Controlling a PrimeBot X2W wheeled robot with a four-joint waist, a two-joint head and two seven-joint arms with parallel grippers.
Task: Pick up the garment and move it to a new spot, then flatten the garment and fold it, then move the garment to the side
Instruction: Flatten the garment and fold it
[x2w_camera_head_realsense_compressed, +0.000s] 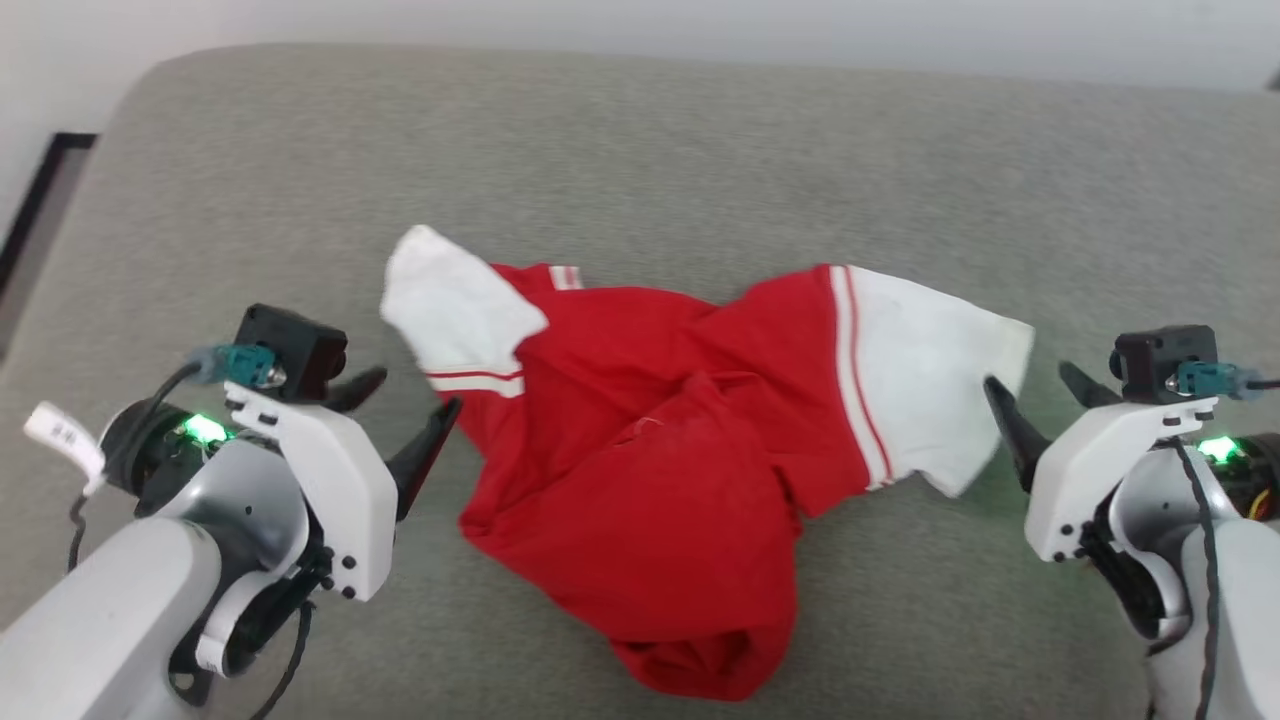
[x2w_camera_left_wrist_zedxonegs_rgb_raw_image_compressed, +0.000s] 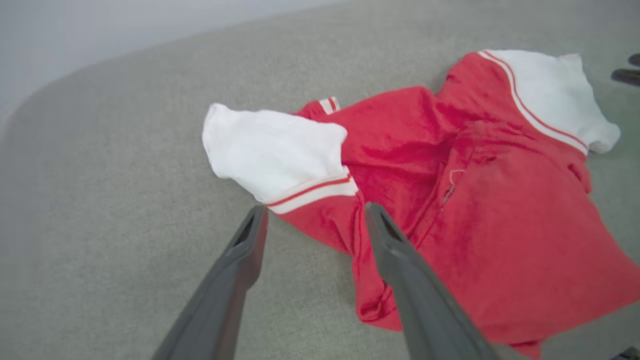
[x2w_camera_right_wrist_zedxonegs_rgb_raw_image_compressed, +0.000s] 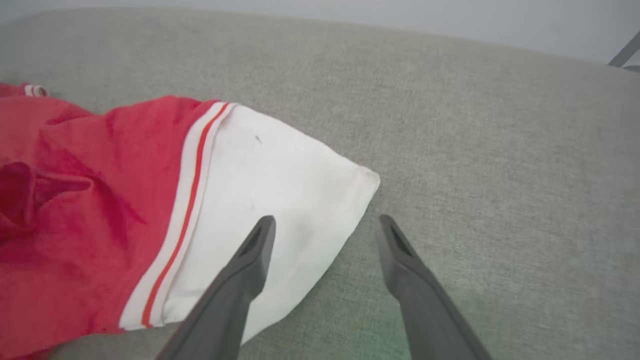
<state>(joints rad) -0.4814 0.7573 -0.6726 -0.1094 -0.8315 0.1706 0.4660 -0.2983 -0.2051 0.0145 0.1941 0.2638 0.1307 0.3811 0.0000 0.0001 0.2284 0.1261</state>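
- Left gripper (x2w_camera_head_realsense_compressed: 415, 392): open, the two dark fingers spread with nothing between them. It sits at the left flank of the garment (x2w_camera_head_realsense_compressed: 650, 450).
- In the left wrist view, one finger overlaps the red cloth just below the striped seam. The other finger is over bare surface (x2w_camera_head_realsense_compressed: 700, 150). Contact with the cloth cannot be confirmed.
- Right gripper (x2w_camera_head_realsense_compressed: 1028, 376): open, fingers apart, holding nothing. It sits at the garment's right flank.
- In the right wrist view, one finger overlaps the right-hand sleeve (x2w_camera_right_wrist_zedxonegs_rgb_raw_image_compressed: 280, 190) near its outer corner. The other finger is over bare grey fabric.
- Garment: red, crumpled and unfolded. It lies about midway between the surface's left and right edges, well clear of the far edge.
- Left-hand sleeve (x2w_camera_head_realsense_compressed: 450, 300): white, turned up toward the far edge.
- Right-hand sleeve: white, spread flat, with red-and-white stripes at its seam.
- The red body is bunched in folds at the centre, and a lobe trails toward the robot.
- A small white mark (x2w_camera_left_wrist_zedxonegs_rgb_raw_image_compressed: 455, 176) shows on the red cloth near the middle.
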